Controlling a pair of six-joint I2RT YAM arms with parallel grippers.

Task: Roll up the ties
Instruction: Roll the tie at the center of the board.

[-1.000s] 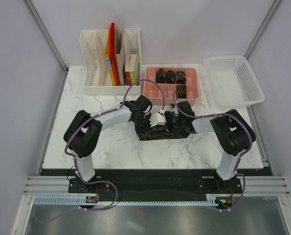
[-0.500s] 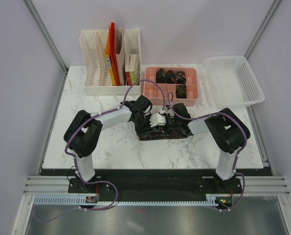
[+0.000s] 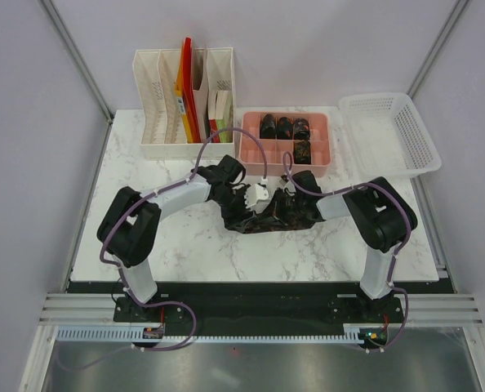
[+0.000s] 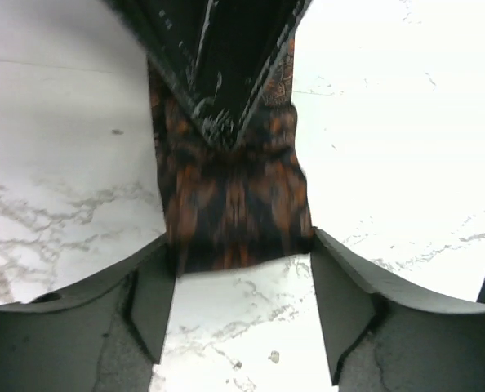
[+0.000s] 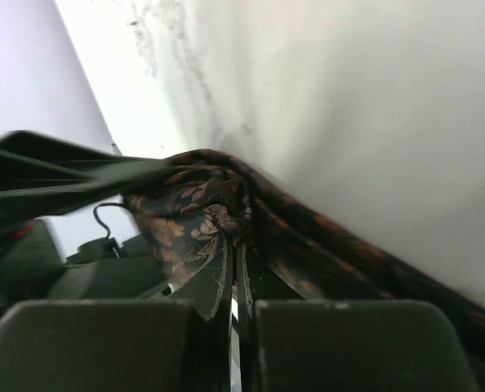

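Top external: white marble table [image 3: 177, 245], lilac walls [image 3: 30, 122]; left pincer [image 4: 241, 253] open, right pincer [image 5: 236, 282] clamped on tie [image 5: 189, 208].

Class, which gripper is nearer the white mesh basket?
Right. The right gripper, shut on the tie, lies front-left of the white mesh basket; the left gripper is farther left.

The narrow fabric necktie [image 4: 226, 204] is dark brown-black with a fine orange-red pattern, the marble tabletop [image 3: 185, 241] white with grey veins, the plastic compartment tray [image 3: 257, 155] pink.
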